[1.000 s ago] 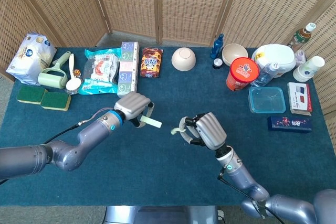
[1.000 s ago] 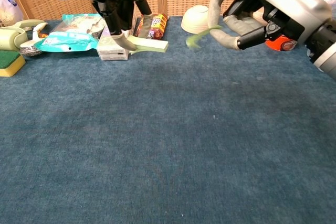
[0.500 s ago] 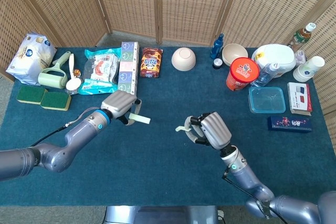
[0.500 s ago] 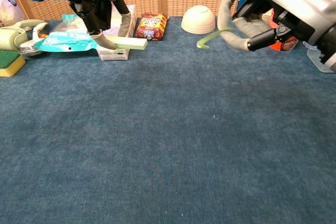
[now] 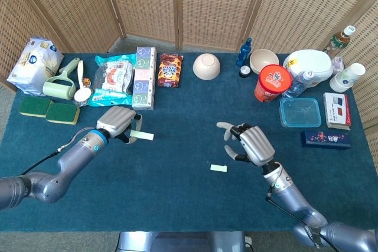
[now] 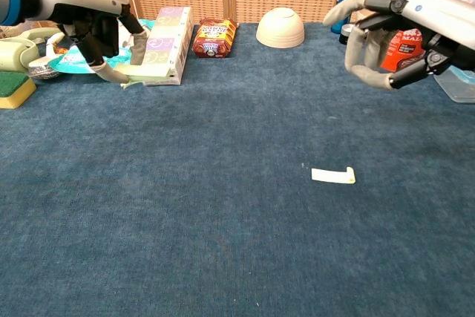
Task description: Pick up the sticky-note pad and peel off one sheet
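1. We are looking at the left hand (image 5: 116, 123), and it is gripping the sticky-note pad (image 5: 142, 136) between thumb and fingers, holding it well above the blue tablecloth (image 5: 177, 193) on the left side.
2. In the chest view that same left hand (image 6: 104, 35) is keeping the pad (image 6: 148, 72) up, right in front of the tall box with round faces (image 6: 167, 35); we cannot tell whether pad and box are touching.
3. Over on the right, the right hand (image 5: 251, 144) is hovering with fingers spread apart and it is holding nothing at all.
4. The chest view is showing the right hand (image 6: 386, 42) clear of the cloth, with its fingers (image 6: 361, 72) curving loosely and well apart from each other.
5. The peeled sheet (image 5: 218, 168) is lying flat on the cloth, just beside and below the right hand in the head view.
6. In the chest view the sheet (image 6: 332, 176) is sitting alone, one end curling up slightly.
7. Behind, we are seeing an upturned bowl (image 5: 206, 66) and a red canister (image 5: 272, 82) along the back row.
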Robot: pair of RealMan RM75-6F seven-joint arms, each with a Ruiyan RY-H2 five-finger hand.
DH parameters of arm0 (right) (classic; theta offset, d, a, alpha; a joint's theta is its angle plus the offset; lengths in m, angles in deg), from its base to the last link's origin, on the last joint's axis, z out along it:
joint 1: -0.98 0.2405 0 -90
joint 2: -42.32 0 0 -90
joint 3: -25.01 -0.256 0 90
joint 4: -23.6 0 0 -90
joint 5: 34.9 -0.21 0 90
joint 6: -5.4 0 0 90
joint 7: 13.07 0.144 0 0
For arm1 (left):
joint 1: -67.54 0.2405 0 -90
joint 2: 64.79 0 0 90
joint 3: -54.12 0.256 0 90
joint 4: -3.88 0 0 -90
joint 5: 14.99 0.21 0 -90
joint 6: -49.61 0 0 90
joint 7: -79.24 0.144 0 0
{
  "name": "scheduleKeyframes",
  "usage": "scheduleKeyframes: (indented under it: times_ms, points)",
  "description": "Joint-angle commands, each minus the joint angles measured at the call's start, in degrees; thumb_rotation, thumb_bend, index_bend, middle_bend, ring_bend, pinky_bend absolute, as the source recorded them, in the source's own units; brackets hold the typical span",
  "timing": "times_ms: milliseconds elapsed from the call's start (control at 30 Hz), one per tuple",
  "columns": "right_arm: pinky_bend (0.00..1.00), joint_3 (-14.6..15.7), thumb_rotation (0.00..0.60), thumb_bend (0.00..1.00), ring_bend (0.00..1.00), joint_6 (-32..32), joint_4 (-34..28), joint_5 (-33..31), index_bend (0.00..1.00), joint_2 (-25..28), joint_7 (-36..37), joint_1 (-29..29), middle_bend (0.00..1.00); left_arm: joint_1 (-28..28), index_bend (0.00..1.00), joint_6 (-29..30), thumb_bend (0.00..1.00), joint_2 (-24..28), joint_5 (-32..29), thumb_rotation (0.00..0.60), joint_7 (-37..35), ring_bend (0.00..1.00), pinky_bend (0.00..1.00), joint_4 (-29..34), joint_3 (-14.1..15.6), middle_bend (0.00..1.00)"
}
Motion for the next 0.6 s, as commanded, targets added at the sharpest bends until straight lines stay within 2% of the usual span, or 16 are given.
scheduleKeyframes:
  times_ms: [33,233,333,433,533,600]
  points:
    - [0.42,-0.1,0.600,0.43,0.44,0.2,0.1,-0.4,0.16,0.5,0.5,-0.5,0.45,1.4,0.84,0.7,0.47,-0.5,1.3,0.600,-0.4,1.00,1.00,-0.2,0.0,1.00]
    - [0.42,-0.2,0.600,0.43,0.42,0.9,0.0,-0.5,0.15,1.4,1.0,-1.3,0.43,3.3,0.81,1.7,0.46,-2.2,2.8,0.600,0.5,1.00,1.00,-1.7,-0.1,1.00]
    - [0.42,-0.3,0.600,0.43,0.42,0.9,-0.2,-0.6,0.15,1.8,1.2,-1.5,0.43,4.1,0.71,2.1,0.42,-2.9,3.6,0.600,1.2,0.99,1.00,-2.5,-0.1,1.00]
    - [0.42,-0.5,0.600,0.43,0.42,1.0,-0.4,-0.6,0.14,2.0,1.4,-1.6,0.43,4.5,0.56,2.0,0.36,-3.2,3.7,0.600,2.7,0.89,1.00,-2.9,0.4,0.96]
    - [0.42,-0.7,0.600,0.43,0.42,1.0,-0.5,-0.6,0.14,2.2,1.3,-1.7,0.43,5.0,0.45,1.7,0.31,-3.3,3.6,0.600,3.3,0.73,0.95,-2.8,0.5,0.80]
    - [0.42,-0.8,0.600,0.43,0.42,0.9,-0.7,-0.7,0.14,2.3,1.2,-1.7,0.43,5.6,0.38,2.0,0.28,-3.4,3.7,0.600,3.3,0.60,0.85,-2.9,0.4,0.67]
